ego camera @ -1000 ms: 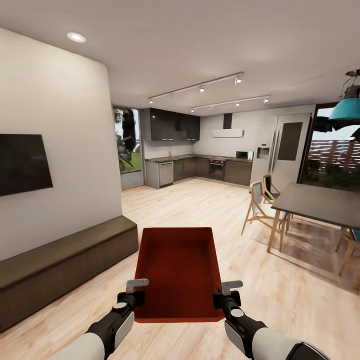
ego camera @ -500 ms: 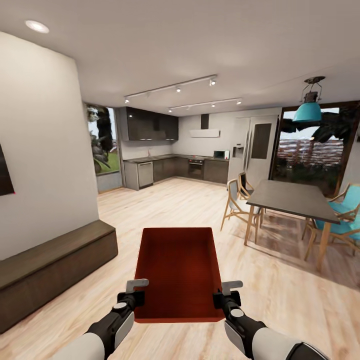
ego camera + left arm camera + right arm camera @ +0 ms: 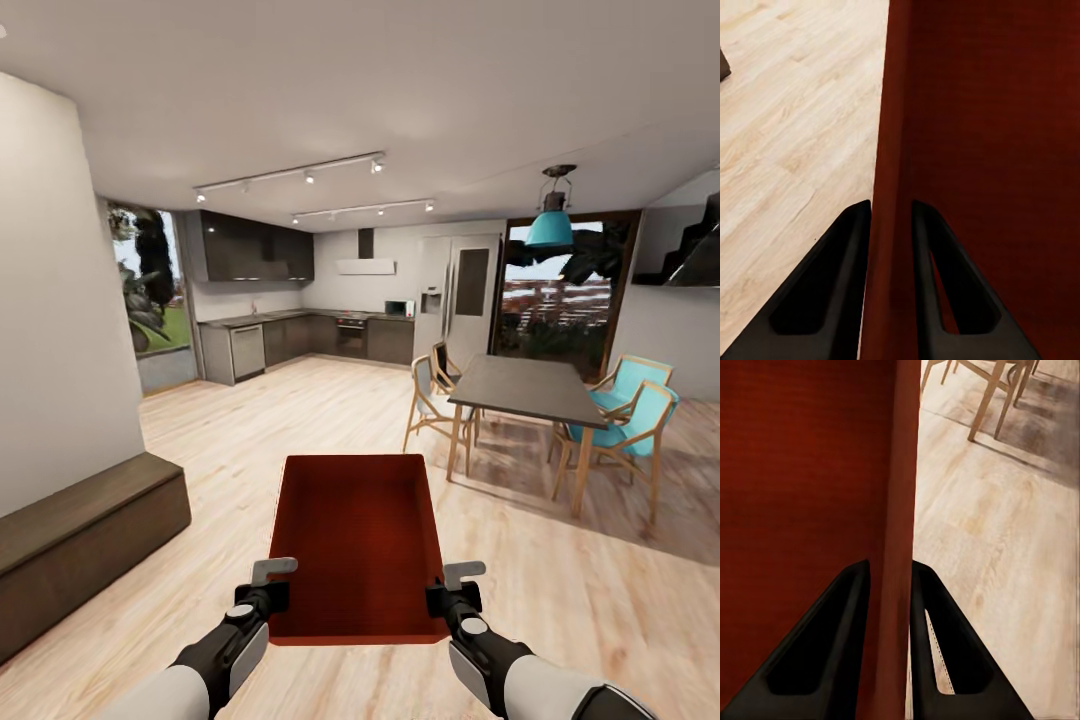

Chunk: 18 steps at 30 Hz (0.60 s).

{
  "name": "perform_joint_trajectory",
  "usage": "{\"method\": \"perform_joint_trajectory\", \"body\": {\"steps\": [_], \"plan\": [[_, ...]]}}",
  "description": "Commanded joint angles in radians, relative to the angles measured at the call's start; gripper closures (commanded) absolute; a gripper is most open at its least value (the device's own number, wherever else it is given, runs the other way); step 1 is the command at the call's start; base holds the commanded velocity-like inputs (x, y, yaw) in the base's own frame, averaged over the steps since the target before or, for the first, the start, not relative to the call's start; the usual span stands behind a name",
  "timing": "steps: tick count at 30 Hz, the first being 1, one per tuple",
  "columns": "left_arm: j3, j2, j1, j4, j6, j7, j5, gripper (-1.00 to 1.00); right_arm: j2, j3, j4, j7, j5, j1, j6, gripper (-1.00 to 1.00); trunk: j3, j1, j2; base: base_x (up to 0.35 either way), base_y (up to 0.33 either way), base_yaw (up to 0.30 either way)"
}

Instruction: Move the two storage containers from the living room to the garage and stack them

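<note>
One orange-red storage container (image 3: 355, 540) hangs level in front of me above the light wood-plank floor (image 3: 300, 420). My left gripper (image 3: 270, 585) is shut on its left wall near the close corner. My right gripper (image 3: 452, 590) is shut on its right wall opposite. In the left wrist view the container's wall (image 3: 889, 112) runs between the two dark fingers of the left gripper (image 3: 890, 210). The right wrist view shows the same hold, with the wall (image 3: 900, 450) pinched in the right gripper (image 3: 891, 570). The container is empty inside. The garage is out of view.
A long low dark cabinet (image 3: 70, 530) runs along the white wall (image 3: 50, 300) on the left. A dark dining table (image 3: 525, 385) with wooden chairs (image 3: 430, 395) and turquoise chairs (image 3: 635, 400) stands ahead on the right. The kitchen (image 3: 290, 335) lies at the far end.
The whole picture has shifted left, so the camera has turned right; the wall screen has left the view and the table is closer to centre. Container and grippers keep the same hold.
</note>
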<state>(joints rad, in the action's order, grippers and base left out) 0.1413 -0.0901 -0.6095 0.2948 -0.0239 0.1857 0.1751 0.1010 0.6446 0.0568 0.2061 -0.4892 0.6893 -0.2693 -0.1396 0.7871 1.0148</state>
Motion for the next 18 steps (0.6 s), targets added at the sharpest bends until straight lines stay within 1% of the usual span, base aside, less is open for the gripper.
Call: {"method": "perform_joint_trajectory", "body": {"steps": [1, 18], "plan": [[-0.005, 0.0, -0.001, 0.004, -0.002, 0.014, -0.009, 1.0, 0.003, -0.039, -0.002, 0.004, -0.015, 0.001, -0.001, 1.0, -0.001, 0.0, 0.001, 0.0, 0.0, -0.287], [-0.002, 0.0, -0.001, 0.006, -0.002, 0.014, -0.011, 1.0, 0.003, -0.039, -0.002, 0.003, -0.015, 0.001, -0.002, 1.0, -0.001, 0.0, 0.001, 0.0, 0.0, -0.287]]}}
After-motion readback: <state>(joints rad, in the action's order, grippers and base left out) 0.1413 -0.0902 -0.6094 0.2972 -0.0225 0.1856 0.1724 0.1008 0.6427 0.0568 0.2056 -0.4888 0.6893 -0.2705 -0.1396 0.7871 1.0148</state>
